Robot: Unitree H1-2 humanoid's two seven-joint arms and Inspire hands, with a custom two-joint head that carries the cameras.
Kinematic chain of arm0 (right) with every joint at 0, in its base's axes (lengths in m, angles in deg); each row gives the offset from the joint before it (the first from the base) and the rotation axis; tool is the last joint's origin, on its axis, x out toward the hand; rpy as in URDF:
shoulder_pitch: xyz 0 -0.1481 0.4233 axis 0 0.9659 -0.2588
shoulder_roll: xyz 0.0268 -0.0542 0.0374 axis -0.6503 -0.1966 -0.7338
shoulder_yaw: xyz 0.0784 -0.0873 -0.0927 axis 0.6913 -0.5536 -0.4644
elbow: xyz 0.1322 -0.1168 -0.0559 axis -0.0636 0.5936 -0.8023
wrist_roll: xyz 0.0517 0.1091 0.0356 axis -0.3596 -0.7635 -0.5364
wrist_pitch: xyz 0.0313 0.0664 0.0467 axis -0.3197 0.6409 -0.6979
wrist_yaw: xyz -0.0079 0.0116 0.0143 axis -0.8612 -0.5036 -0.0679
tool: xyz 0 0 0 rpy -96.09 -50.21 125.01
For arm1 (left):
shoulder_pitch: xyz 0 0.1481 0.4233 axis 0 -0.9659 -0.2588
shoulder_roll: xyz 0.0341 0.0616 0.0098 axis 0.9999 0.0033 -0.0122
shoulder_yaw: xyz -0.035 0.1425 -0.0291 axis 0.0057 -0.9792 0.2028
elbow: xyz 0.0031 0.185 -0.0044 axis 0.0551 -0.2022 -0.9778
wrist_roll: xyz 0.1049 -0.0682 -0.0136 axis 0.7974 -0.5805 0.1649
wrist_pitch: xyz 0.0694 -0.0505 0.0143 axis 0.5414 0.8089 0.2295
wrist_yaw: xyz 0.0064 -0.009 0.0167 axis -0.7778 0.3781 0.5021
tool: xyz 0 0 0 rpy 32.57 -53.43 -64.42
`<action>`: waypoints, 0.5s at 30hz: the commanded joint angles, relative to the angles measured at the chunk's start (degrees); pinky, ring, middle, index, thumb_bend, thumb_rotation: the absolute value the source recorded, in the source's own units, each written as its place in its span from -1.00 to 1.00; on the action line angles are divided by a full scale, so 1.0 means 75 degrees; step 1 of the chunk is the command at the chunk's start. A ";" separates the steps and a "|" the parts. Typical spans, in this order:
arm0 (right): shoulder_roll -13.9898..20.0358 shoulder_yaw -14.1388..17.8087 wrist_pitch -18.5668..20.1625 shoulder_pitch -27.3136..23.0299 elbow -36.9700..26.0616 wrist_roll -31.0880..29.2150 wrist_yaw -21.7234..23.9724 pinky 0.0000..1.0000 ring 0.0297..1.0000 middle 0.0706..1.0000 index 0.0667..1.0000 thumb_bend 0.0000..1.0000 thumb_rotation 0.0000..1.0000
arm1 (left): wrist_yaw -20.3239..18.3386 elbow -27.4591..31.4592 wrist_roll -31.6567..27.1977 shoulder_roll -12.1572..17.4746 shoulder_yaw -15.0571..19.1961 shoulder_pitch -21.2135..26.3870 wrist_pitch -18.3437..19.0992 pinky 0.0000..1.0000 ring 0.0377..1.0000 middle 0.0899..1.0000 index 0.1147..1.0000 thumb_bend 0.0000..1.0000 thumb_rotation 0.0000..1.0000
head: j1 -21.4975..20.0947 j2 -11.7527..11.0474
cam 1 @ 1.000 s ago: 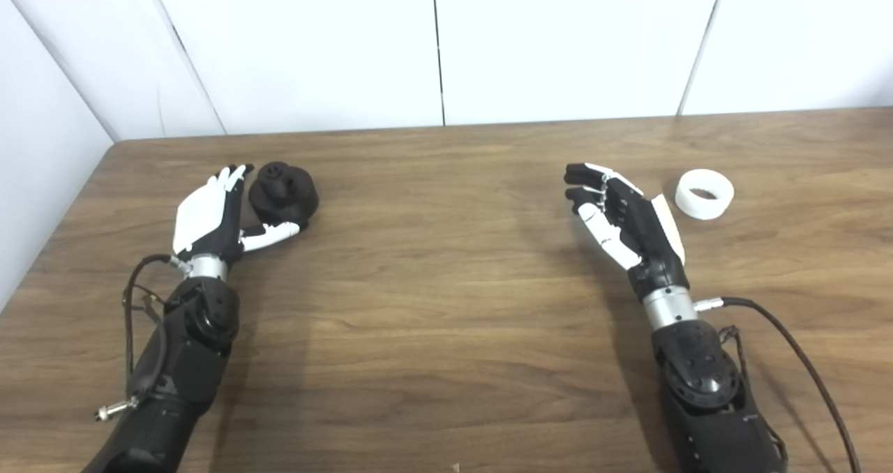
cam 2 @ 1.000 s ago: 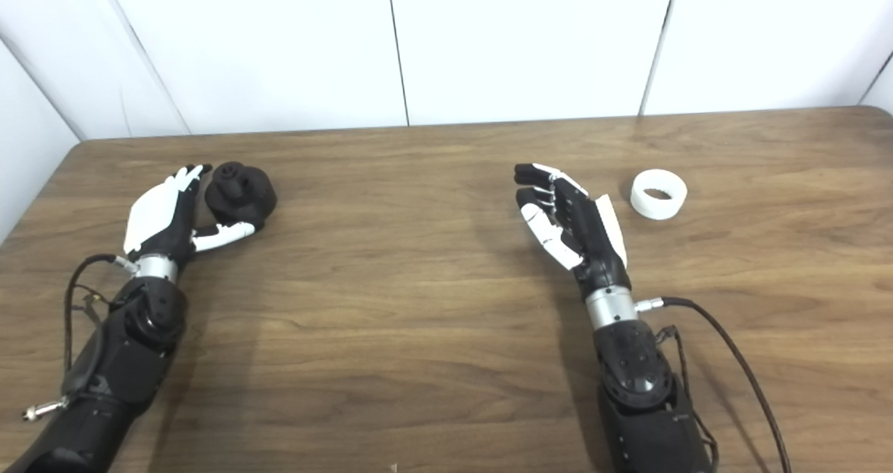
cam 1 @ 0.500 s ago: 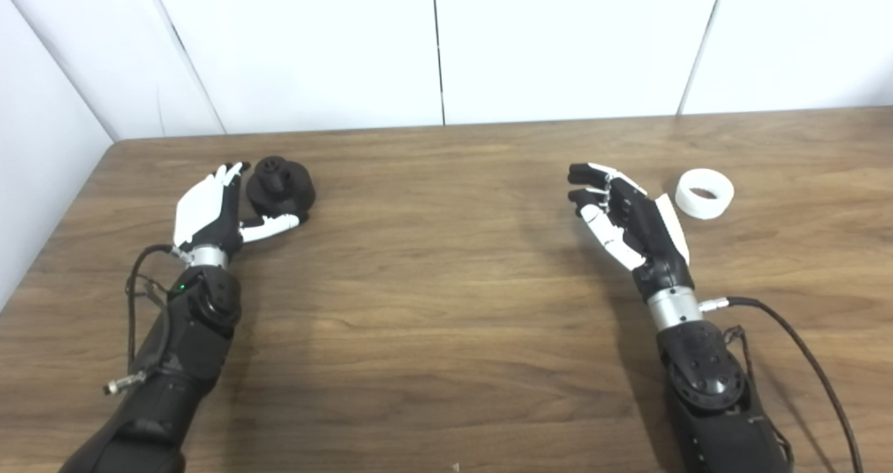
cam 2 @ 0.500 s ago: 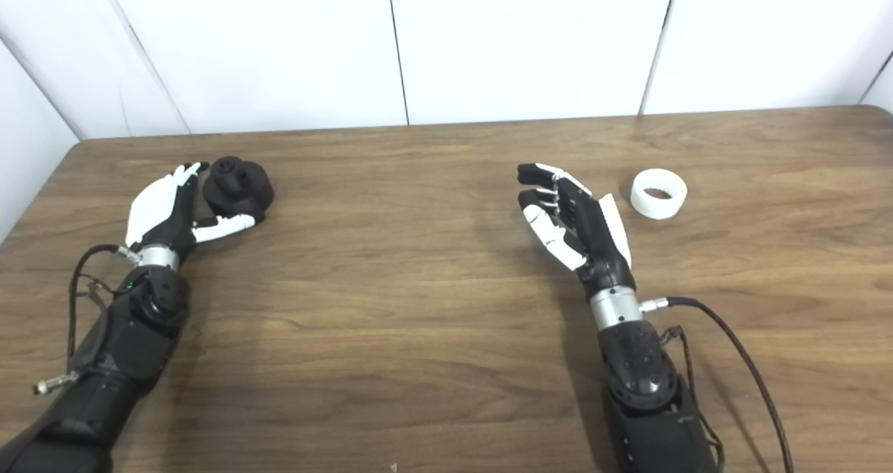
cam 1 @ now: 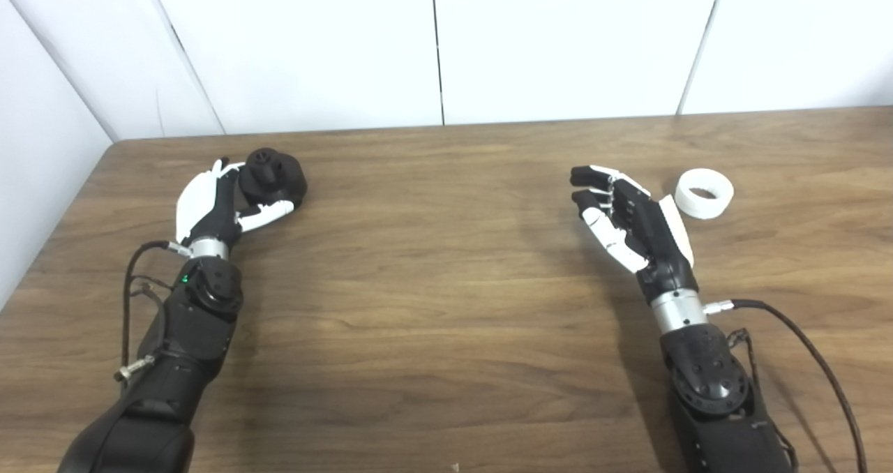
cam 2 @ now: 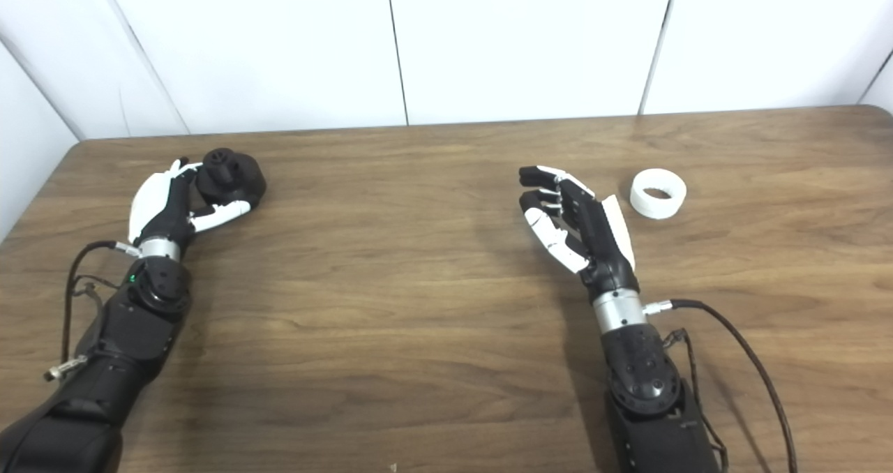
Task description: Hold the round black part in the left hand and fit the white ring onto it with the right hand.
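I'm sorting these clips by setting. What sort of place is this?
Probably a lab or test bench, not a home: a bare wooden table boxed in by plain white wall panels, with only a round black part and a white ring laid out for the two robot hands.

Two head cameras side by side, looking down — same table (cam 1: 446, 264) (slightly offset)

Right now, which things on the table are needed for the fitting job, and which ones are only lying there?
Needed: round black part, white ring, left hand, right hand.

Only lying there: nothing else shows on the table.
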 commanded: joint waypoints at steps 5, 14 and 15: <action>-0.0025 0.0053 -0.0103 -0.0144 -0.0285 -0.0099 0.0008 0.30 0.42 0.48 0.45 -0.20 0.20 | -0.0005 0.0454 -0.0242 0.0049 0.0050 0.0221 -0.0219 1.00 1.00 1.00 0.41 0.92 -0.25 | -0.0004 0.0024; 0.0006 0.0070 -0.0149 -0.0125 -0.0310 -0.0018 -0.0044 0.24 0.41 0.48 0.45 -0.21 0.21 | 0.0038 0.0652 -0.0299 0.0021 0.0013 0.0133 -0.0217 1.00 1.00 1.00 0.35 0.86 -0.33 | -0.0047 0.0080; 0.0007 0.0070 -0.0136 -0.0118 -0.0324 0.0012 -0.0054 0.24 0.41 0.47 0.44 -0.20 0.21 | 0.0035 0.0670 -0.0315 0.0011 0.0020 0.0121 -0.0221 1.00 1.00 1.00 0.34 0.85 -0.35 | -0.0058 0.0085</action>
